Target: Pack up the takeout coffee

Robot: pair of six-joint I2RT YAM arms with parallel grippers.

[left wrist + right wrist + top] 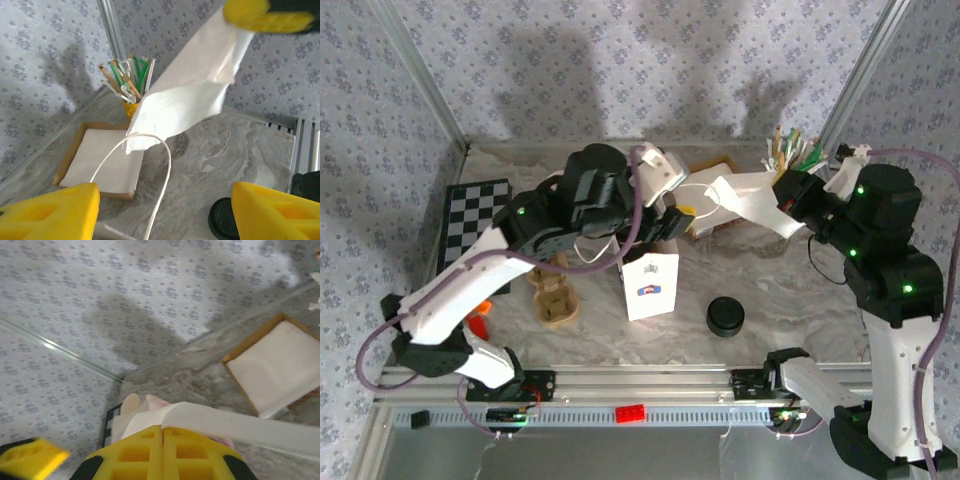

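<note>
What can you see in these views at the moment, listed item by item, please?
paper bag: one, white with a blue-and-red logo, table centre
napkin: one, white, held in the air
napkin tray: one, brown with white napkins, far side
stirrers and straws: a bunch, green, tan and white, in a yellow cup by the far corner
black lids: low stack, black, right of the bag
chessboard: one, black and white, far left
tan object: one, tan, left of the bag; cannot tell what it is
red block: one, red, on the front rail
left gripper: yellow fingers, open, above the bag
right gripper: yellow fingers, shut on the napkin
</note>
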